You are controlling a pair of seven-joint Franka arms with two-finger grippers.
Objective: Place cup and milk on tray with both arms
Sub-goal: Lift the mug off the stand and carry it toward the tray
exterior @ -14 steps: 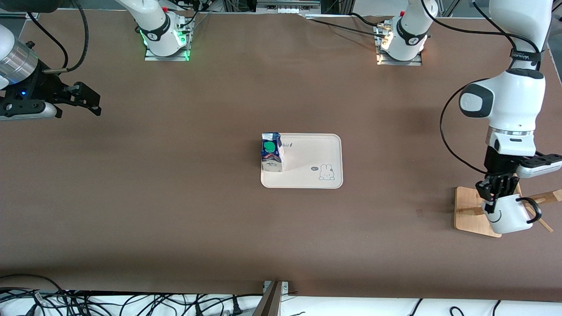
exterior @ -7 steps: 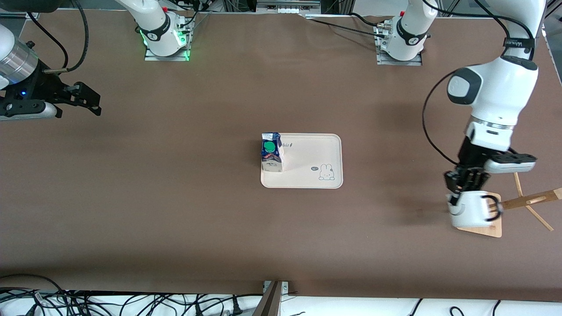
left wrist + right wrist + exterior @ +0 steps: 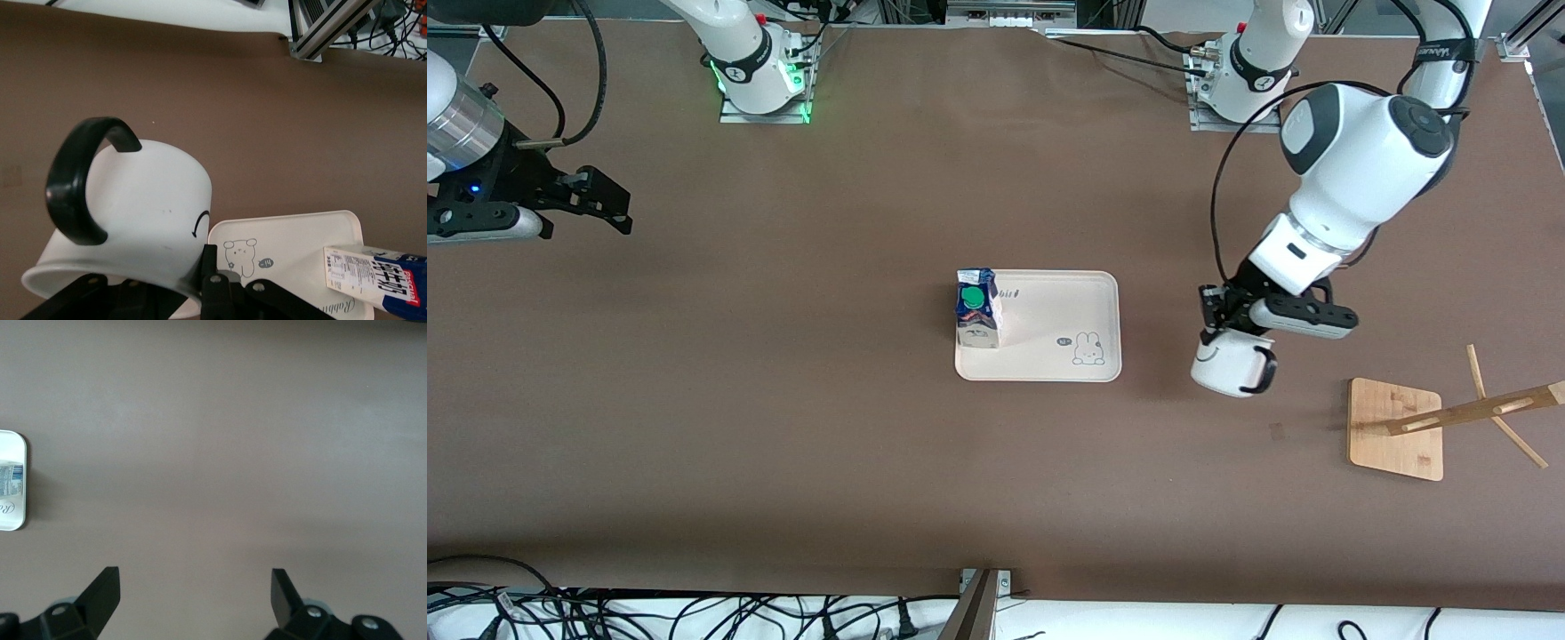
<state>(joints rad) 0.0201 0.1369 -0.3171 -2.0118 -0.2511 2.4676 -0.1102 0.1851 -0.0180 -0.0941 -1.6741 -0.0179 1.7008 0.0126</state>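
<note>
Bare brown counter (image 3: 800, 444) surrounds the tray (image 3: 1058, 307). The milk (image 3: 976, 308) stands on the tray's edge toward the right arm's end. The left end effector (image 3: 1221, 322) clamps the cup (image 3: 1230, 364) by its rim over bare counter beside the tray; its wrist view shows the handle. The right end effector (image 3: 609, 206) waits, spread wide.
</note>
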